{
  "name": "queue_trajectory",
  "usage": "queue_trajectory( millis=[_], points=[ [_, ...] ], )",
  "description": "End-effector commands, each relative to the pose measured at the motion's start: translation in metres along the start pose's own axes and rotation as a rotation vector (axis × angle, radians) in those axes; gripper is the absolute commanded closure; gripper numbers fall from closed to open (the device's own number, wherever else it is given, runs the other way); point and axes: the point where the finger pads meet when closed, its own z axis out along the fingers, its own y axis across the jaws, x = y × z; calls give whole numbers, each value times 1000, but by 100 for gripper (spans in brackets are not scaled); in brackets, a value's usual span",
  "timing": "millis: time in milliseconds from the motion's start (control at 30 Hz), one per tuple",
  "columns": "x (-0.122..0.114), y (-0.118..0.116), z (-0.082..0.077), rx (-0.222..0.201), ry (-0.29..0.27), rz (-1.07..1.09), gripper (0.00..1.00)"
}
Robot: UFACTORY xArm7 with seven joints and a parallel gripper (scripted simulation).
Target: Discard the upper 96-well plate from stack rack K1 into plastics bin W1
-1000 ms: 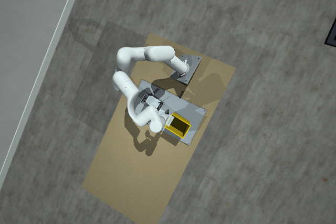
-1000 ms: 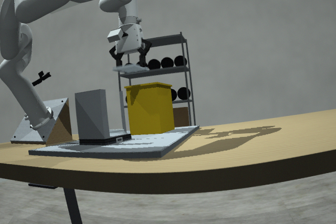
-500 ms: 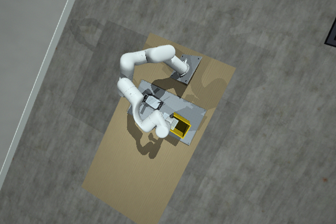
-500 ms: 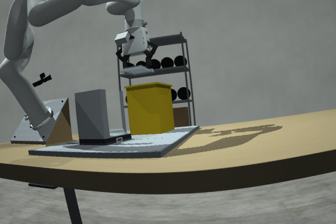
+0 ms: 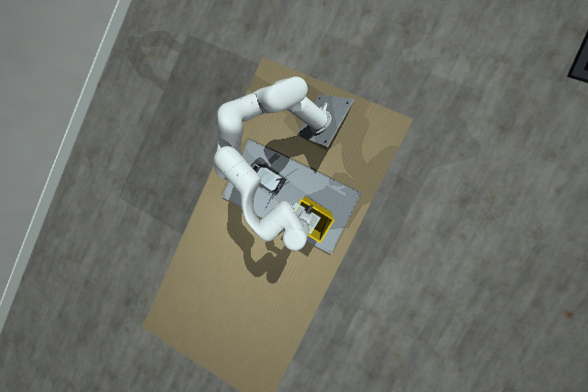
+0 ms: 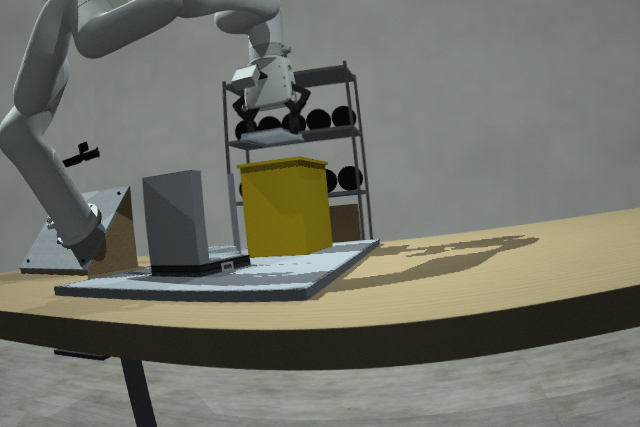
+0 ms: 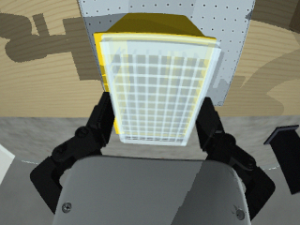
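Gripper (image 7: 157,119) jaws spread wide, clamping clear 96-well plate (image 7: 159,90) by long edges, level, above mouth of yellow bin W1 (image 6: 286,205), well clear of rim

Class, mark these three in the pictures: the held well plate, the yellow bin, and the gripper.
well plate (image 7: 159,90), wrist view, middle of its well grid
yellow bin (image 6: 286,205), exterior view, its front wall
gripper (image 6: 271,125), exterior view, midway between its fingertips
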Motion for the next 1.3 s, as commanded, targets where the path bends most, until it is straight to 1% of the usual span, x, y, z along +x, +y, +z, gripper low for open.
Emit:
queue_trajectory(
  millis=[0, 267, 1267],
  points=[
    [-13, -1, -2, 2, -3, -2, 100],
    [-39, -5, 0, 2, -3, -2, 100],
    [-39, -5, 0, 2, -3, -2, 100]
  ],
)
